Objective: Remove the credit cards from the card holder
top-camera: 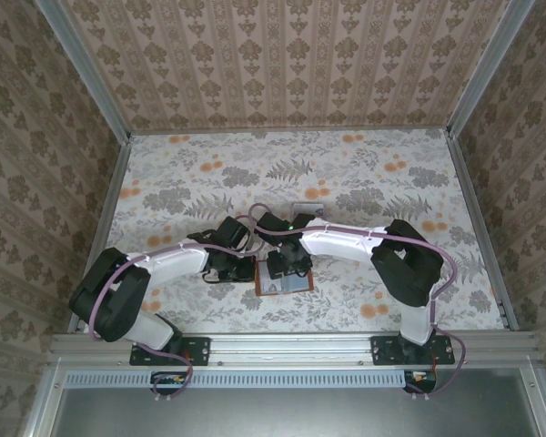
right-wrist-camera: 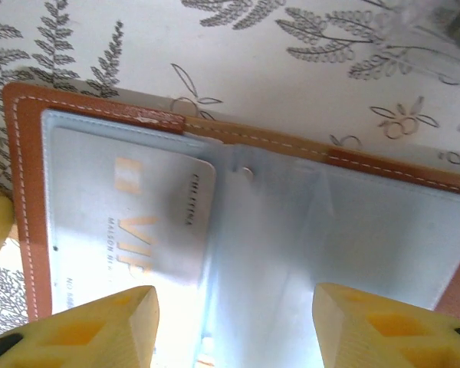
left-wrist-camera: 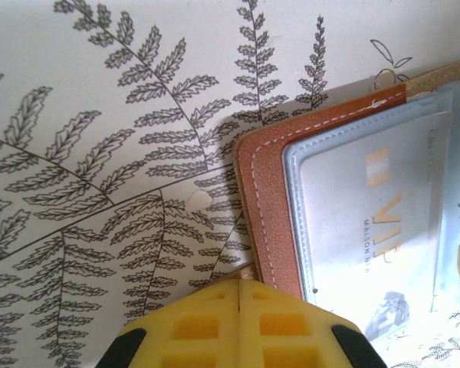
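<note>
Half-open, the right jaws are hovering low over the spread card holder (right-wrist-camera: 307, 230), their yellow pads straddling one edge of the pale card (right-wrist-camera: 138, 207) that is sitting tucked in the grey-blue slot, while the left jaws are resting shut just beside the holder's brown left border. The holder is lying open and flat on the fern-printed counter (left-wrist-camera: 100, 115), near its front middle between the two arms. To do this well, I judge the right jaws should be pinching only the card's exposed rounded edge, not the lining, and sliding it straight along the slot while the left jaws are pinning the leather down.
</note>
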Controlling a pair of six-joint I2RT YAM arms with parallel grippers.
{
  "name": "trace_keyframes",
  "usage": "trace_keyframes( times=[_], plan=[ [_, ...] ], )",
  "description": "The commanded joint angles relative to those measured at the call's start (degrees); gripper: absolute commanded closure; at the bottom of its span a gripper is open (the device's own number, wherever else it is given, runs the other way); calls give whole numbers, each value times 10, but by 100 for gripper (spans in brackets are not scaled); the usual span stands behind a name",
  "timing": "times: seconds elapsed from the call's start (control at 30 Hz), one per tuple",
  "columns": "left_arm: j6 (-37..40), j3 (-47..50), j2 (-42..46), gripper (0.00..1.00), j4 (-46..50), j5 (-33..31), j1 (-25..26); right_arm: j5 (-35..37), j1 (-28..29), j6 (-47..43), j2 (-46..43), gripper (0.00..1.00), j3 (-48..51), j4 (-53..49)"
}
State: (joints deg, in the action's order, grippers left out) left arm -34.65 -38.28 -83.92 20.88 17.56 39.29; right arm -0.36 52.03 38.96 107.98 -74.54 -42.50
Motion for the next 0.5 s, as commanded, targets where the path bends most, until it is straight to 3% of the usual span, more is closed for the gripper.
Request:
trace_keyframes(
  times=[0.0, 0.13, 0.37, 0.47],
  plan=[
    [13, 11, 1, 97, 19, -2, -4, 26, 3, -10, -21, 45, -6, -39],
    [13, 10, 1, 97, 19, -3, -4, 34, 2, -14, -24, 49, 0, -47],
    [13, 8, 0, 97, 24, -3, -4, 31, -2, -15, -38, 78, 25, -44],
    [14, 8, 2, 98, 28, -4, -4, 27, -3, -14, -48, 83, 42, -40]
  ],
)
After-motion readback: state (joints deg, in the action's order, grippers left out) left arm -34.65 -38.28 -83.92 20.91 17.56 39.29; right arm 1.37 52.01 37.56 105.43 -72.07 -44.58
